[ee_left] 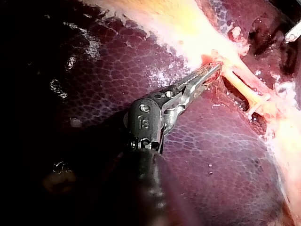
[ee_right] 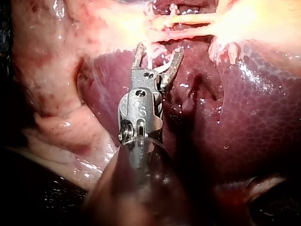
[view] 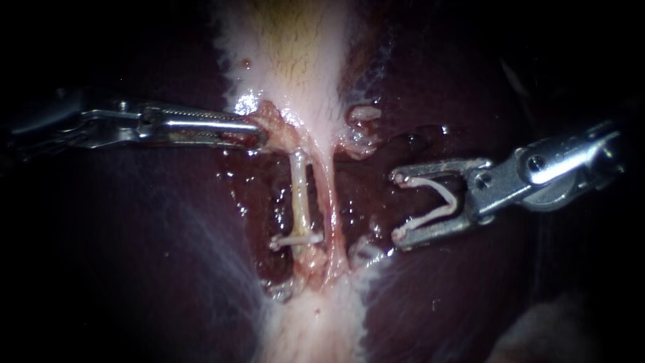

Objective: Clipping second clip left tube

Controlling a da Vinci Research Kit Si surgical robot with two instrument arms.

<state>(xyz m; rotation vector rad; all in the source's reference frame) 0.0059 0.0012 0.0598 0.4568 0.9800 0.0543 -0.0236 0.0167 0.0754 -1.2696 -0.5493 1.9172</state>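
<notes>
Since one placed clip (view: 295, 238) crosses the left tube (view: 299, 191) low down, bare length above it remains for the second. The loaded clip (view: 447, 195) is carried unclosed between the spread jaws of the right instrument (view: 398, 206), well apart from the tube. Pale tissue (view: 272, 121) at the tube's upper end is clamped by the left instrument (view: 255, 132), probably for tension.

Endoscope: close in, faces the left tube (view: 300, 195) and the liver (view: 134, 269) around it head-on. Our wrist cameras each look from behind along their own shaft, past the left instrument (ee_left: 217, 67) and the right instrument (ee_right: 160, 49), also near. We see that tube in all three views.
</notes>
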